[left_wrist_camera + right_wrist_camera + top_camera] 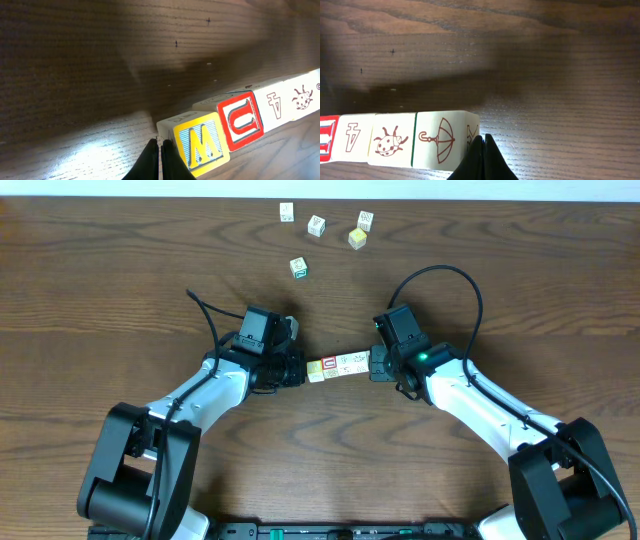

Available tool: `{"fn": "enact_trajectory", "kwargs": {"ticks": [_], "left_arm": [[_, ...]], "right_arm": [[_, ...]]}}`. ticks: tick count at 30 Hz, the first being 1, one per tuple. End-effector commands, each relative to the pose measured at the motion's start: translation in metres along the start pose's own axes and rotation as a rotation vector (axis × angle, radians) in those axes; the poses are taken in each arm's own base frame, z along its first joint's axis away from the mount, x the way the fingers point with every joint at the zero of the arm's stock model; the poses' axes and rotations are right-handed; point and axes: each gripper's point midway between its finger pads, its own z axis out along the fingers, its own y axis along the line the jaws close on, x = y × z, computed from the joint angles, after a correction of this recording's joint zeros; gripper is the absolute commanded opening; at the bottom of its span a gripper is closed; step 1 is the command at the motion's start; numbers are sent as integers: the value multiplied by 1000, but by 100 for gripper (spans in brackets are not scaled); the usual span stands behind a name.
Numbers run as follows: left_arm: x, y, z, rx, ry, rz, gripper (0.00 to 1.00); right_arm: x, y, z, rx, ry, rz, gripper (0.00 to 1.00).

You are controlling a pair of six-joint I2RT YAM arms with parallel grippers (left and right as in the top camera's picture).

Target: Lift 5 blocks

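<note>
The blocks [340,365] form one straight row at the table's middle, clamped end to end between my two grippers. From the left they are a yellow M cube [202,145], a red-bordered U cube [244,120], then three whitish cubes: a 4 [276,102], a ladybug [390,142] and an umbrella [440,137]. My left gripper [160,145] is shut, its tip against the yellow cube's end face. My right gripper [481,140] is shut and presses on the umbrella cube's end. I cannot tell whether the row rests on the wood or hangs just above it.
Loose cubes lie at the far side of the table: a green-bordered one [298,268], a pale yellow one [357,238] and three white ones [316,225]. Both arms reach in from the near edge, their cables arching above them.
</note>
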Motion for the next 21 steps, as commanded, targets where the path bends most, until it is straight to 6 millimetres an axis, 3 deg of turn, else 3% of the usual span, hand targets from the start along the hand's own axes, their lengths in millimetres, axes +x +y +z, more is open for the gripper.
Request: {"fn": "enact_trajectory", "kwargs": {"ticks": [1,21], "left_arm": [[20,-87,-8,319,101,137,7],[20,-86,-7,314,99,136,7]], "right_arm": [[46,103,-22,-416,184,-87,1],[46,100,-19,-393,180,-87,1]]}}
